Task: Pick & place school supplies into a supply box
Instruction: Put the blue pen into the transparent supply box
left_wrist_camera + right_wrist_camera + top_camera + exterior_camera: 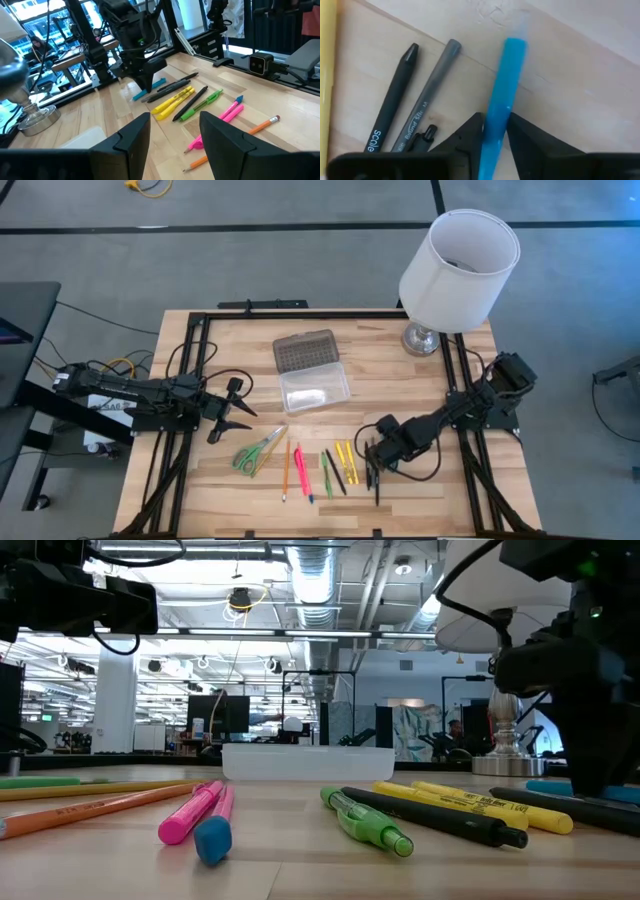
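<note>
Currently right claw (495, 131) narrows around blue pen (504, 95) on tabletop (420, 490); judged best: seat fingers squarely before lifting; left claw (232, 410) waits wide

lamp (458, 268): white shade, metal base, table's far right corner | table (400, 490): light wood, black-framed

Wooden table (200, 480): lamp (455, 265), clear box (313, 388), scissors (258, 450), pens (340, 465).
</note>
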{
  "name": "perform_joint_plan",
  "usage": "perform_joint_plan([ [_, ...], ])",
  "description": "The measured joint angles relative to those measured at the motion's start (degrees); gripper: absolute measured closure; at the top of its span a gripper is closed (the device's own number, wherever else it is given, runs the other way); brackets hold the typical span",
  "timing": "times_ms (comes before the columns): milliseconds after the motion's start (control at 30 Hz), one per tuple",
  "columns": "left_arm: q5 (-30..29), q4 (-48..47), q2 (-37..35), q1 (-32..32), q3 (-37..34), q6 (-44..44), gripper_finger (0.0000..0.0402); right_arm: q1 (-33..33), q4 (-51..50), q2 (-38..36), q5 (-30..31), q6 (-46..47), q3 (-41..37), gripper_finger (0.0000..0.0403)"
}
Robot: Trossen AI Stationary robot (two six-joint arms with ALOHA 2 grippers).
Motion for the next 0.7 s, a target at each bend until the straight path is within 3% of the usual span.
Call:
perform_joint_plan([
  [267, -1.2, 0.0, 0.0, 0.0, 0.0, 0.0, 0.0235, -2.4, -2.8, 0.0, -0.7, -4.3, 0.0, 0.0369],
  [700, -1.4, -0.3, 0.0, 0.0, 0.0, 0.0, 0.0235, -6.1, -4.0, 0.1, 0.5, -12.5, -0.1, 0.0361],
])
